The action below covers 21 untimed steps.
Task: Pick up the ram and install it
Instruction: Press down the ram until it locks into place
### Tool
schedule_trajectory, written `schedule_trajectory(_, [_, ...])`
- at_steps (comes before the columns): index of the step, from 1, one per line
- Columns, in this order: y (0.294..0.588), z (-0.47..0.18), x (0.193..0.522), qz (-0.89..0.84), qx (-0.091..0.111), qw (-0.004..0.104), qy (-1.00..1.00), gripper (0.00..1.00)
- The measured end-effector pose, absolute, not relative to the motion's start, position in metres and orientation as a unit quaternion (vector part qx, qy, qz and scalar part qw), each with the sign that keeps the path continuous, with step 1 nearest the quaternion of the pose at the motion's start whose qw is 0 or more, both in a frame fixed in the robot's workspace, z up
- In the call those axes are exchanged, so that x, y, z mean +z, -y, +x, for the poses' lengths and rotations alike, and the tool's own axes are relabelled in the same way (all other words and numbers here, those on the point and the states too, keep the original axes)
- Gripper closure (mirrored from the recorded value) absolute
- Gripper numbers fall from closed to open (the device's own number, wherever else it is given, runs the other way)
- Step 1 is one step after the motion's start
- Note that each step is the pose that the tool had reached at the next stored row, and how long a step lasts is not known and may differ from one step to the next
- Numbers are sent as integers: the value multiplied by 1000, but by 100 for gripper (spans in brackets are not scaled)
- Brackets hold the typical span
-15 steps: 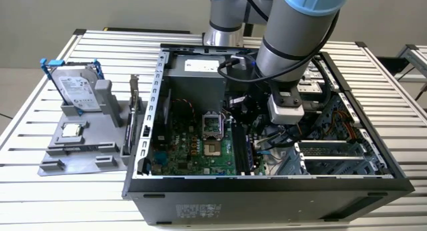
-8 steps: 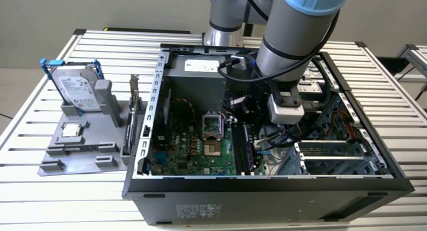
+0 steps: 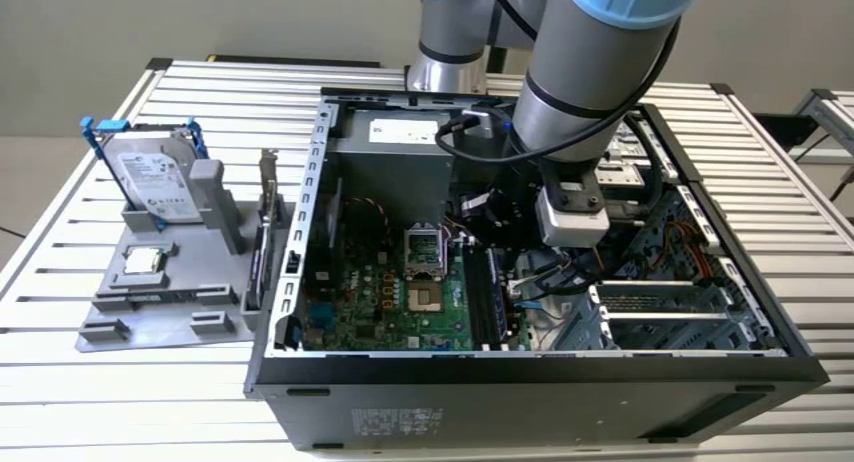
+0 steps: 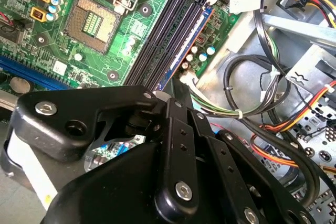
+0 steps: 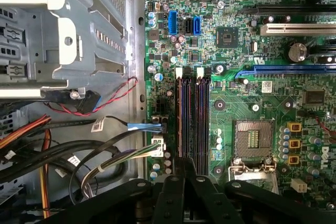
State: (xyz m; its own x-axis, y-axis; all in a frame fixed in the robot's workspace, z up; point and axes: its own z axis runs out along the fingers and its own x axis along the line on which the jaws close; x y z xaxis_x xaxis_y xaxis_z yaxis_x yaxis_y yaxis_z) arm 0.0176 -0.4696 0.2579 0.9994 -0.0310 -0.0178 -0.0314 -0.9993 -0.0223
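The ram [image 4: 192, 40] is a dark blue strip standing on edge in the outermost of the black motherboard slots [image 5: 191, 119], on the side nearest the cable bundle. In the exterior view the ram [image 3: 497, 294] lies along the slots inside the open computer case [image 3: 287, 282]. My gripper [image 4: 167, 95] hangs low over one end of that strip, and its black fingers [image 5: 176, 187] meet with no gap between them. The gripper [image 3: 521, 277] reaches down into the case from the arm above. The fingers hide the near end of the slots.
The open processor socket [image 5: 253, 140] lies beside the slots. Cable bundles [image 4: 262, 103] and the metal drive cage [image 5: 79, 30] crowd the other side. Outside the case, at the exterior view's left, a grey stand [image 3: 147, 312] carries a hard drive [image 3: 154, 182] and a processor chip [image 3: 143, 262].
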Motion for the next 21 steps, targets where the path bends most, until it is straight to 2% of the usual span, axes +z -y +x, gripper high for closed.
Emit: schedule_trajectory(21, [469, 18, 258, -998, 10, 11, 67, 100])
